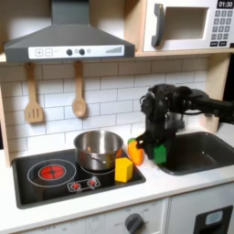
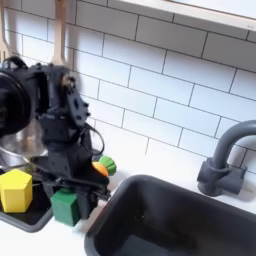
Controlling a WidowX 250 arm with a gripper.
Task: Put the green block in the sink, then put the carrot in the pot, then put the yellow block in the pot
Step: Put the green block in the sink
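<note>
My gripper (image 1: 159,145) is shut on the green block (image 1: 161,154) and holds it a little above the counter, at the left rim of the sink (image 1: 203,152). In the second exterior view the green block (image 2: 66,208) hangs between the fingers of the gripper (image 2: 68,193), beside the sink (image 2: 170,215). The carrot (image 1: 135,151) lies on the counter between the arm and the pot (image 1: 98,147). Its orange body and green top also show behind the arm as the carrot (image 2: 101,168). The yellow block (image 1: 122,169) stands on the stovetop in front of the pot, and appears as the yellow block (image 2: 15,190) at the second exterior view's left.
The black stovetop (image 1: 55,174) has a red burner on the first exterior view's left. A dark curved faucet (image 2: 222,158) stands behind the sink. Two wooden utensils (image 1: 34,96) hang on the tiled wall, under a range hood (image 1: 69,41).
</note>
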